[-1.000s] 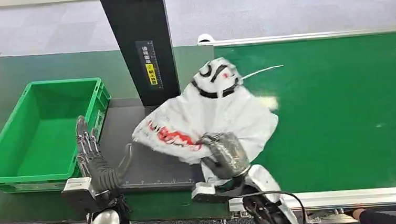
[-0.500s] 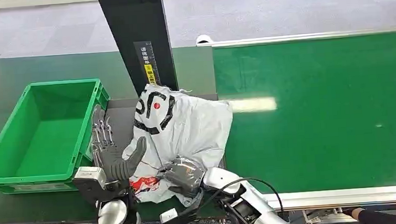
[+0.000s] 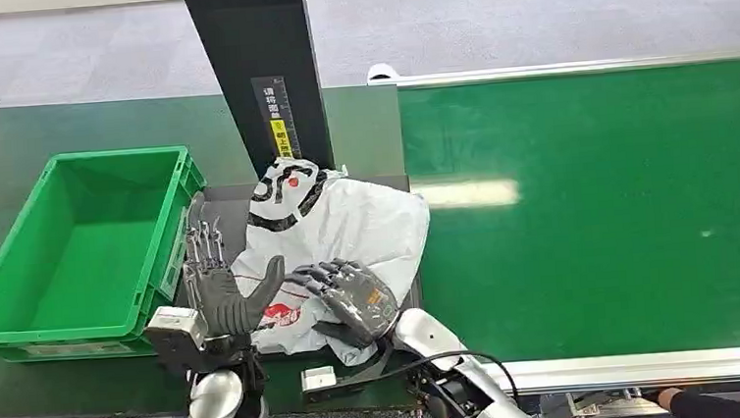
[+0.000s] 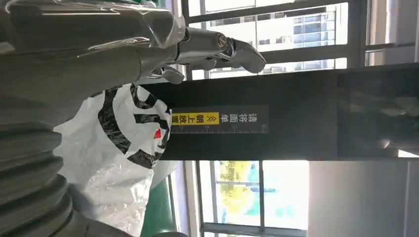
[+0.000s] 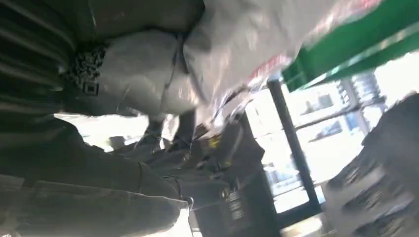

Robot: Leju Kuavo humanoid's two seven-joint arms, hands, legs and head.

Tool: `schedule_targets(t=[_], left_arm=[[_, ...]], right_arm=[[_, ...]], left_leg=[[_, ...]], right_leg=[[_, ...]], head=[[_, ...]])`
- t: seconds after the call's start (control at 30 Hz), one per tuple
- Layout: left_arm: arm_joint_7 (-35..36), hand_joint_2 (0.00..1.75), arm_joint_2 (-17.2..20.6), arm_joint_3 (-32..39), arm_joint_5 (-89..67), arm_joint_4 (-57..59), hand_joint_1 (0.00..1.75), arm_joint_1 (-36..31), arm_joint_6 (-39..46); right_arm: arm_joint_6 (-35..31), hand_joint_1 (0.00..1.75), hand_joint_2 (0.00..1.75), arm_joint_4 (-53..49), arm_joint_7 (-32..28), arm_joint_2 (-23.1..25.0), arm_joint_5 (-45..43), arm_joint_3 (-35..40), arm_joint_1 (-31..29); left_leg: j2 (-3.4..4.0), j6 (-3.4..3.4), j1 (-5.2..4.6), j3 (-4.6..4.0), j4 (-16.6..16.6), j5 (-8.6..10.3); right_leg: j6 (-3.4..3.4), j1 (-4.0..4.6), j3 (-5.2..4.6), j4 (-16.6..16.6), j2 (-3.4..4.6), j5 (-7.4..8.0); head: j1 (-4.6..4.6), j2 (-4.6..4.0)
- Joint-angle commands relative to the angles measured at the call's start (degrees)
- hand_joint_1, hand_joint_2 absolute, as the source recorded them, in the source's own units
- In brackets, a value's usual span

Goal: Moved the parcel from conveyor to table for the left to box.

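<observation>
The parcel is a white plastic bag with black and red print. It lies crumpled on the dark plate between the green bin and the conveyor. My right hand rests on its near edge, fingers still partly bent over the plastic. At the parcel's left side my left hand stands upright and open, thumb reaching toward the bag. In the left wrist view the parcel lies just beside my left hand's palm. The right wrist view is blurred, with the parcel pressed close.
A green bin with nothing inside stands left of the plate. A black post with a yellow label rises right behind the parcel. The green conveyor belt stretches to the right. A person's dark sleeve shows at the bottom right.
My right hand carried the parcel left, off the conveyor onto the dark plate, and its fingers have begun to uncurl. My left hand has shifted right, up against the bag.
</observation>
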Motion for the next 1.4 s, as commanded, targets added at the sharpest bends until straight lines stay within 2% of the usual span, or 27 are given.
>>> schedule_targets(t=[0.03, 0.1, 0.13, 0.2, 0.23, 0.3, 0.33, 0.37, 0.4, 0.53, 0.63, 0.7, 0.8, 0.83, 0.93, 1.0, 1.03, 1.07, 1.1, 1.13, 1.17, 1.2, 1.3, 1.4], left_arm=[[0.0, 1.75, 0.75, -0.96, 0.87, 4.7, 0.0, -1.36, -1.44], [0.0, 1.75, 0.75, -0.96, 0.87, 4.7, 0.0, -1.36, -1.44], [0.0, 1.75, -0.17, 0.55, 1.57, 7.93, 0.0, -1.8, -6.21], [0.0, 1.75, -0.16, 0.84, 0.71, 9.04, 0.0, -2.07, -6.24], [0.0, 1.75, -0.16, 0.84, 0.71, 9.04, 0.0, -2.07, -6.24], [0.0, 1.75, 0.16, 0.59, 0.45, 10.06, 0.0, -2.27, -7.14], [0.0, 1.75, 0.16, 0.59, 0.45, 10.06, 0.0, -2.27, -7.14], [0.0, 1.75, 0.22, 0.57, -0.16, 11.14, 0.0, -2.72, -7.22], [0.0, 1.75, 0.27, 0.51, -0.36, 11.81, 0.0, -2.83, -7.28], [0.0, 1.75, 1.03, -0.29, -2.78, 16.59, 0.0, -3.76, -6.18], [0.0, 1.75, 1.91, -2.33, -8.93, 26.17, 0.0, -6.64, -3.86], [1.52, 1.75, 1.34, -3.66, -19.1, 37.78, 0.0, -10.99, -1.11], [4.81, 1.75, -0.1, -2.3, -27.57, 43.2, 0.0, -12.49, 2.34], [4.81, 1.75, -0.1, -2.3, -27.57, 43.2, 0.0, -12.49, 2.34], [8.85, 1.75, -0.16, -2.0, -32.45, 44.79, 0.0, -12.58, 3.25], [11.53, 1.75, -0.1, -1.06, -35.64, 45.42, 0.0, -12.32, 4.43], [11.57, 1.75, -0.08, -0.93, -35.83, 45.48, 0.0, -12.26, 4.32], [13.41, 1.75, 0.0, -0.77, -37.35, 46.21, 0.0, -12.5, 4.86], [13.9, 1.75, -0.15, -0.27, -37.88, 46.82, 0.16, -12.85, 4.79], [13.72, 1.75, -0.24, 0.08, -37.91, 47.01, 0.16, -13.04, 4.83], [12.16, 1.75, -0.58, 0.99, -37.57, 47.0, 1.61, -13.13, 5.95], [10.74, 1.75, -0.98, 1.94, -37.31, 47.13, 1.75, -13.25, 7.35], [7.11, 1.75, -1.87, 4.16, -35.95, 46.19, 1.75, -13.57, 10.85], [5.14, 1.75, -2.14, 4.77, -34.91, 45.2, 1.75, -13.42, 10.57]], right_arm=[[6.02, 0.0, 1.75, -12.61, -0.75, -4.52, -16.03, -0.42, 5.83], [6.02, 0.0, 1.75, -12.61, -0.75, -4.52, -16.03, -0.42, 5.83], [46.06, 0.0, 1.75, -26.94, -0.75, -8.82, -56.47, -5.05, 13.4], [51.65, 0.0, 1.75, -26.65, -0.75, -8.53, -57.16, -9.28, 15.41], [51.65, 0.0, 1.75, -26.65, -0.75, -8.53, -57.16, -9.28, 15.41], [59.57, 0.0, 1.75, -26.83, -0.75, -7.71, -58.25, -13.93, 17.33], [59.57, 0.0, 1.75, -26.83, -0.75, -7.71, -58.25, -13.93, 17.33], [64.12, 0.0, 1.75, -26.67, -0.75, -7.45, -58.88, -16.32, 18.28], [65.12, 0.0, 1.75, -27.17, -0.75, -7.18, -58.65, -17.44, 18.75], [65.88, 0.0, 1.75, -29.18, -0.75, -6.51, -57.19, -21.58, 20.0], [64.77, 0.0, 1.75, -30.76, -0.75, -6.25, -55.66, -24.84, 20.31], [61.77, 0.0, 1.75, -31.9, -0.75, -6.6, -53.5, -26.5, 20.13], [54.94, 0.0, 1.75, -31.33, -0.75, -6.83, -51.43, -28.48, 18.8], [54.94, 0.0, 1.75, -31.33, -0.75, -6.83, -51.43, -28.48, 18.8], [47.66, 0.0, 1.75, -28.22, -0.75, -6.23, -49.35, -30.71, 16.89], [33.4, 0.0, 1.75, -25.08, -0.75, -6.41, -41.4, -31.09, 14.85], [33.3, 0.0, 1.75, -24.74, -0.75, -6.5, -41.45, -31.08, 14.5], [27.4, 0.0, 1.75, -22.47, -0.75, -6.34, -38.2, -31.77, 13.34], [29.7, 0.0, 1.75, -20.39, -0.33, -5.78, -40.29, -33.76, 12.39], [30.47, 0.0, 1.75, -20.14, -0.01, -5.84, -40.79, -34.42, 12.36], [30.68, 0.0, 1.75, -20.19, 0.49, -5.76, -40.94, -35.5, 12.69], [29.67, 0.0, 1.75, -20.39, 1.19, -5.73, -40.04, -36.34, 13.15], [29.55, 0.0, 1.75, -20.08, 2.98, -5.87, -38.16, -37.47, 14.14], [29.75, 0.0, 1.75, -19.35, 3.16, -5.6, -37.14, -37.87, 14.03]], left_leg=[[-0.12, 0.02, 0.0, 0.07, -0.13, 0.06], [-0.13, 0.02, 0.01, 0.09, -0.18, 0.08], [-0.27, 0.05, -0.02, -0.01, -0.13, 0.08], [-0.13, 0.03, -0.02, -0.03, -0.08, 0.02], [-0.28, 0.04, -0.02, 0.03, -0.18, 0.06], [-0.2, 0.02, -0.01, -0.06, -0.07, 0.03], [-0.26, 0.03, -0.02, -0.01, -0.16, 0.06], [-0.18, 0.03, -0.03, -0.05, -0.11, 0.04], [-0.18, 0.03, -0.03, -0.03, -0.15, 0.06], [-0.18, 0.03, -0.05, -0.05, -0.11, 0.04], [-0.2, 0.03, -0.06, -0.04, -0.13, 0.06], [-0.16, 0.04, -0.05, 0.01, -0.2, 0.07], [-0.19, 0.04, -0.07, -0.05, -0.09, 0.04], [-0.22, 0.05, -0.06, -0.03, -0.13, 0.07], [0.03, 0.05, -0.06, 0.0, -0.13, 0.03], [-0.01, 0.03, -0.04, -0.02, -0.09, 0.01], [0.01, 0.03, -0.04, 0.02, -0.15, 0.03], [0.03, 0.03, -0.05, 0.03, -0.13, 0.01], [0.04, 0.03, -0.03, 0.01, -0.1, 0.0], [0.1, 0.04, -0.03, 0.05, -0.16, 0.04], [0.06, 0.03, -0.04, 0.04, -0.12, 0.02], [0.03, 0.03, -0.03, 0.06, -0.12, 0.02], [-0.07, 0.04, -0.03, 0.18, -0.11, 0.05], [-0.06, 0.04, -0.01, 0.18, -0.17, 0.1]], right_leg=[[-0.02, 0.02, 0.12, -0.13, -0.19, 0.01], [-0.02, 0.02, 0.15, -0.18, -0.22, 0.03], [0.02, 0.0, 0.1, -0.15, -0.36, -0.01], [0.0, -0.01, 0.04, -0.09, -0.22, -0.03], [0.0, 0.0, 0.14, -0.18, -0.39, -0.04], [0.0, 0.0, 0.02, -0.09, -0.25, -0.03], [-0.01, 0.0, 0.1, -0.18, -0.32, -0.02], [0.0, -0.02, 0.01, -0.11, -0.23, -0.02], [0.0, -0.01, 0.05, -0.15, -0.26, 0.0], [0.0, -0.04, 0.0, -0.09, -0.23, -0.02], [0.0, -0.05, 0.02, -0.1, -0.25, -0.01], [0.0, -0.04, 0.07, -0.17, -0.25, 0.01], [0.01, -0.06, 0.0, -0.07, -0.22, -0.02], [0.01, -0.05, 0.06, -0.14, -0.28, 0.01], [0.0, -0.05, 0.03, -0.13, -0.08, 0.03], [-0.01, -0.04, 0.0, -0.08, -0.08, 0.01], [-0.02, -0.03, 0.04, -0.14, -0.07, 0.03], [-0.01, -0.04, 0.04, -0.12, -0.01, 0.03], [0.0, -0.03, 0.04, -0.1, 0.02, 0.04], [0.0, -0.02, 0.06, -0.17, 0.06, 0.1], [0.0, -0.03, 0.08, -0.12, 0.04, 0.07], [0.0, -0.02, 0.12, -0.12, 0.01, 0.06], [0.0, -0.02, 0.29, -0.1, -0.12, 0.05], [-0.01, 0.0, 0.29, -0.18, -0.09, 0.13]], head=[[0.0, 0.0], [0.0, 0.0], [-0.04, 0.0], [0.0, 0.0], [-0.02, -0.02], [0.0, 0.0], [-0.04, 0.0], [-0.02, 0.0], [0.0, 0.0], [0.0, 0.0], [0.0, 0.0], [0.0, 0.0], [-0.02, 0.0], [0.0, 0.0], [0.0, 0.0], [-0.02, 0.0], [-0.02, 0.0], [-0.04, 0.0], [-0.02, -0.02], [-0.02, 0.0], [-0.02, 0.0], [-0.04, 0.0], [-0.02, 0.0], [0.0, 0.0]])
